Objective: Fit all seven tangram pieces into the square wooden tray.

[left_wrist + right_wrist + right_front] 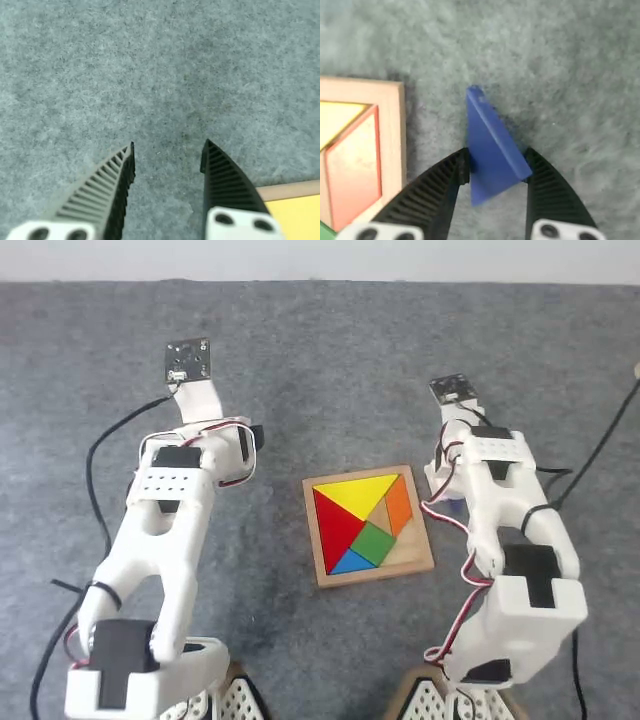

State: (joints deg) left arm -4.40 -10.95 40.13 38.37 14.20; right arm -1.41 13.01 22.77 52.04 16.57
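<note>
The square wooden tray (378, 577) lies on the grey carpet between the arms. It holds a yellow triangle (355, 495), a red triangle (335, 525), an orange piece (399, 505), a green square (375, 540) and a light blue triangle (350, 562). Bare wood shows in its near right corner. Just right of the tray (395, 125), my right gripper (496, 151) is part open around a dark blue triangle (490, 150) that stands tilted on edge. My left gripper (170, 144) hangs open over bare carpet left of the tray's corner (290, 190), holding nothing.
Grey carpet (320, 370) covers the whole table. Black cables trail from both arms, one (95, 490) on the left and one (600, 445) at the right edge. The arms' bases stand at the near edge.
</note>
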